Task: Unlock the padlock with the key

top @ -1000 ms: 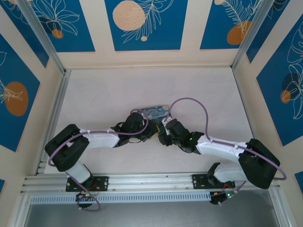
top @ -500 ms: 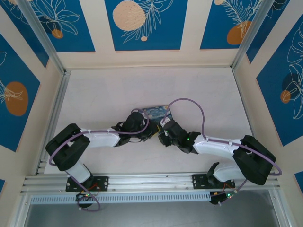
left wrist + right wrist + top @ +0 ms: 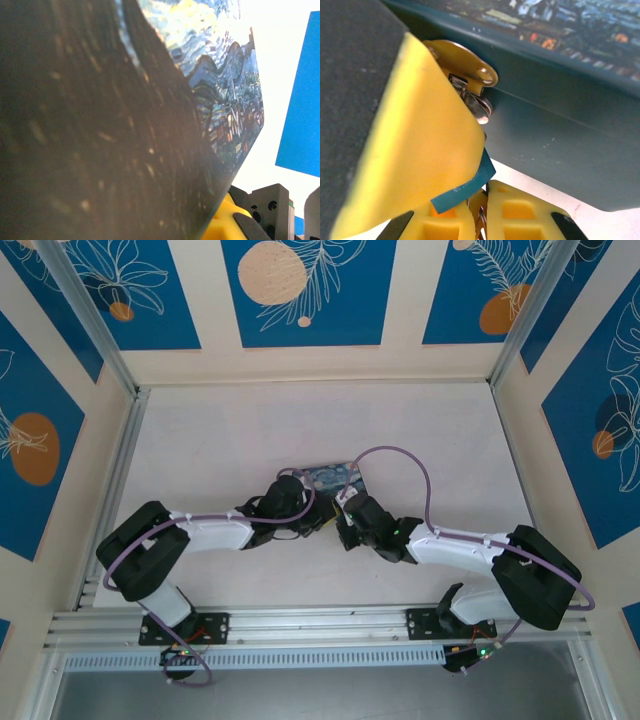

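A teal label (image 3: pixel 465 186) with pale lettering too cramped to read lies just above the right pincer (image 3: pixel 481 202), whose fingers stand nearly closed on a thin grey sliver, the key (image 3: pixel 480 222). Above that the padlock (image 3: pixel 479 107) hangs from the box's (image 3: pixel 560 135) brass hasp (image 3: pixel 465 62), long axis pointing down toward this pincer. The left pincer's opening cannot be told. Against a second ago, the right arm has edged inward.

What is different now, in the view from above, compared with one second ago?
The right arm drew slightly left, toward the middle, and its purple cable loop leaned left with it. The painted box seems to have shifted a touch right. The left arm stayed, and the left gripper and right gripper still meet at the box's near side.
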You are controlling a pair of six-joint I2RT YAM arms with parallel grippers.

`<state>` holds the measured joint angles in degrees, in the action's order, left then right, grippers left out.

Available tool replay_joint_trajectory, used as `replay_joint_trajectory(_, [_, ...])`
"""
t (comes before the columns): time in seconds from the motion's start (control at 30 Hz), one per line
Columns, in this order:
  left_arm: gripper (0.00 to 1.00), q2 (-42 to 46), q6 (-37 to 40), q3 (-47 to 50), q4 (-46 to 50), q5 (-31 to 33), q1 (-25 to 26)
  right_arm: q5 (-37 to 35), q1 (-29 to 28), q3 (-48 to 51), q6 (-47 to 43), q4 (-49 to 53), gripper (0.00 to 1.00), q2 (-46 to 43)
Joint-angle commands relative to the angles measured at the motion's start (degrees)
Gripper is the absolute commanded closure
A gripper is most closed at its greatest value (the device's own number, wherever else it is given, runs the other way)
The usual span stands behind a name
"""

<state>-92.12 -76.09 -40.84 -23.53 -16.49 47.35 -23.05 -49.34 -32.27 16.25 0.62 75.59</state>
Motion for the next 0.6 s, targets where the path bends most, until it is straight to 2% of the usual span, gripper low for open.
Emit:
replay_joint_trajectory(0.0, [1.00,-0.70,0.34,-0.40,-0.44,-1.87,-0.41,0.21,1.34,-1.02,1.02,-1.48,0.94,-1.65])
replay_joint_trajectory(0.03, [1.00,-0.77,0.33,-0.38,-0.47,-1.83,-0.36,0.76,1.60,-0.72,1.07,-1.46,0.92,-2.06])
replay_joint_trajectory(0.07, [1.00,-0.79,0.41,-0.43,-0.47,-1.79,-0.39,1.62,1.90,-0.50,1.11,-1.41,0.84,-2.49])
replay_joint_trajectory(0.13, [1.00,-0.76,0.58,-0.47,-0.22,-1.48,-0.39,4.69,2.47,0.20,1.10,-1.33,0.56,-3.90])
replay_joint_trajectory(0.2, [1.00,-0.94,0.96,-0.47,0.02,-1.33,-0.41,6.80,3.16,1.04,1.54,-0.65,0.42,-5.94])
replay_joint_trajectory(0.27, [1.00,-1.29,1.40,-0.38,0.38,-1.01,-0.46,8.66,4.06,2.53,2.52,-0.02,0.37,-8.89])
replay_joint_trajectory(0.57, [1.00,-3.36,7.62,-0.66,3.14,0.31,-0.29,12.20,9.46,8.42,16.35,6.15,0.30,-23.48])
